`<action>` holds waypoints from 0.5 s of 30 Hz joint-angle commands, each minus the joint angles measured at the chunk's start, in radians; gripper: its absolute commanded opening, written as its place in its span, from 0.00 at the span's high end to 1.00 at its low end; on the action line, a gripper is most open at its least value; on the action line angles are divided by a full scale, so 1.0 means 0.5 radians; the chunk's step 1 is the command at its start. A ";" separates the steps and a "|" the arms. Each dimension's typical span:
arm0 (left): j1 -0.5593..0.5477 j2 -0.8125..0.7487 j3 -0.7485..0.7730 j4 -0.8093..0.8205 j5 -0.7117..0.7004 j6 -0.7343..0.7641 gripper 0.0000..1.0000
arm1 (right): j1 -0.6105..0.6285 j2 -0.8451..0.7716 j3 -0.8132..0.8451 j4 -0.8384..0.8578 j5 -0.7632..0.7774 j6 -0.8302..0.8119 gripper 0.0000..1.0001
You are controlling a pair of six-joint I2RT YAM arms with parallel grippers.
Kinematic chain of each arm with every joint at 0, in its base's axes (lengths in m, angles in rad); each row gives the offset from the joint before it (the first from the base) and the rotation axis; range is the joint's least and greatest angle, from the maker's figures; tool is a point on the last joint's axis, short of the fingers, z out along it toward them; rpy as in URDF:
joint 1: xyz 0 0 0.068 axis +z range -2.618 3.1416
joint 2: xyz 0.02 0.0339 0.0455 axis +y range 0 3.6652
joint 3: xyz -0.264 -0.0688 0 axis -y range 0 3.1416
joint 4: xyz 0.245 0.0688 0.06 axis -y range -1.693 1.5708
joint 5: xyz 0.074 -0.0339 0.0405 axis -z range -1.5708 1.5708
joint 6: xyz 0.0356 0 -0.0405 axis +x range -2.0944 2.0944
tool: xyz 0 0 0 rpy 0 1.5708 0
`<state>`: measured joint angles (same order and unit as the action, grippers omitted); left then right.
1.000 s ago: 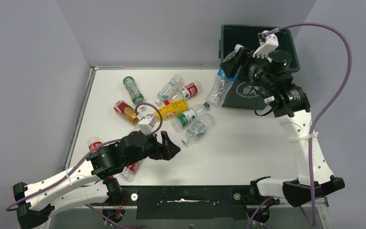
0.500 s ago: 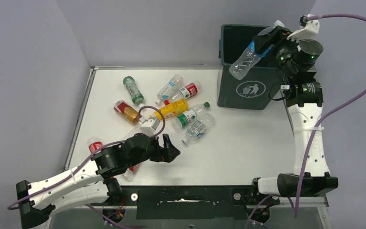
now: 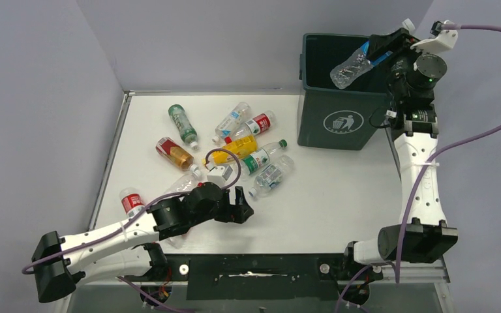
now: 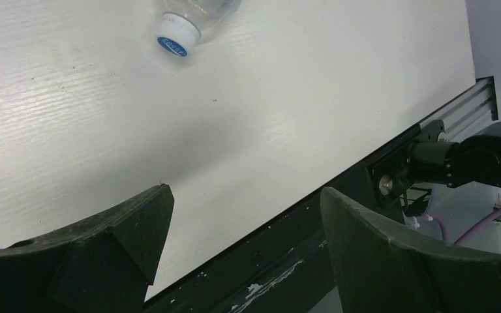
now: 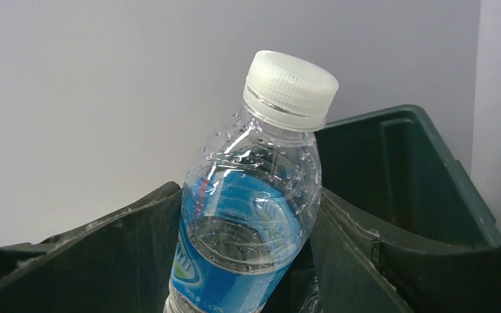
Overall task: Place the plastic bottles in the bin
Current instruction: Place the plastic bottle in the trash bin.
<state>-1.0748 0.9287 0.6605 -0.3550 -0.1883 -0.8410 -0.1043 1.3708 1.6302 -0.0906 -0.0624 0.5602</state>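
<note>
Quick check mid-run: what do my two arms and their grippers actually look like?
The left arm and right arm: white links, black joints. The left gripper and right gripper: two broad black fingers each; purple cables run to both wrists.

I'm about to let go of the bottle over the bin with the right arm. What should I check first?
1. Grip: clear blue-label bottle is clamped in the right tool: ok.
2. Position: the bottle appears to hang over the opening of the bin, inside its rim: ok.
3. Bin upright, nothing across its opening: ok.
4. Room inside the bin: the interior is too dark, cannot tell.
5. Left tool is open and empty over the table, well away from the bin: ok.
</note>
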 commanded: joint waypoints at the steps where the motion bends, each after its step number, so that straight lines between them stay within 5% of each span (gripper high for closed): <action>1: -0.010 0.081 0.032 0.258 0.039 0.057 0.16 | -0.019 0.129 0.096 0.254 0.144 -0.078 0.33; 7: -0.010 0.138 0.015 0.310 0.005 0.078 0.16 | -0.018 0.360 0.431 -0.021 0.105 -0.173 0.03; 15: 0.003 0.304 0.094 0.314 -0.130 0.232 0.14 | -0.005 0.300 0.492 -0.224 0.055 -0.198 0.02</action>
<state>-1.0748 1.0451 0.6605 -0.2611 -0.2020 -0.7898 -0.1059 1.5909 1.8214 -0.1764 -0.0216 0.4854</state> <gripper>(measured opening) 0.851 0.979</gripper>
